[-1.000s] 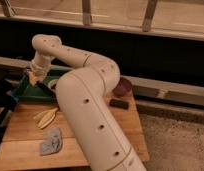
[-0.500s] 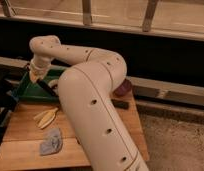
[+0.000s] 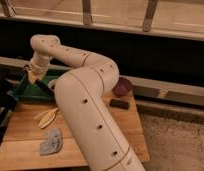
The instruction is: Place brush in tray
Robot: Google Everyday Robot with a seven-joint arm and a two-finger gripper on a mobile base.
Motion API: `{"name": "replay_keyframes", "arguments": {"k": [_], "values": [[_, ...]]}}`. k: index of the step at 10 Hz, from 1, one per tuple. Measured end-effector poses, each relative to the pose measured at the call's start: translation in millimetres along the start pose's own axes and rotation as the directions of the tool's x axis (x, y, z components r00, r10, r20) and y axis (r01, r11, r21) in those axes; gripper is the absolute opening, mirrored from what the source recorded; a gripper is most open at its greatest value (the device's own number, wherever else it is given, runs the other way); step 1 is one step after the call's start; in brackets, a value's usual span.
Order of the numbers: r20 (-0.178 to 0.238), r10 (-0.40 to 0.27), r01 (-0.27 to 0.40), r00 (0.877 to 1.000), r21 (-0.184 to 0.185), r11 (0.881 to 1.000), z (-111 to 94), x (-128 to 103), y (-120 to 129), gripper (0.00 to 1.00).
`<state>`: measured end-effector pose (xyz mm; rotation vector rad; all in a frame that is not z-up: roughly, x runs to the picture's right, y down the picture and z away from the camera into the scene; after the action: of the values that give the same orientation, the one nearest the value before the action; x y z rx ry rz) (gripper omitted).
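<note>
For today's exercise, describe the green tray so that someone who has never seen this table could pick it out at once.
Start at the wooden table and look to its far left corner, where the robot's claw hangs shut on the brush. The tray lies beneath: shallow, rectangular, green, unlike the round purple bowl.

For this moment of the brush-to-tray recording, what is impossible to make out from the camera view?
- Gripper: over the green tray at far left; its contact with the brush is too dim and small to judge.
- Tray: right part hidden by the arm.
- Purple bowl: left side hidden by the arm; contents not visible.
- Black block: too small to identify.
- Wooden table: cut off by the bottom edge.
</note>
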<state>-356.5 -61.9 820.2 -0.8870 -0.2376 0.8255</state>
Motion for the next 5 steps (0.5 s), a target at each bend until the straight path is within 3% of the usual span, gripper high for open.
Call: {"name": "replay_keyframes", "arguments": {"k": [3,5], "values": [[-0.057,0.018,-0.02,0.998,-0.047,0.999,20,10,0,0.02],[-0.068,0.031,-0.035,0.997,-0.068,0.997,25,14,-1,0.2]]}}
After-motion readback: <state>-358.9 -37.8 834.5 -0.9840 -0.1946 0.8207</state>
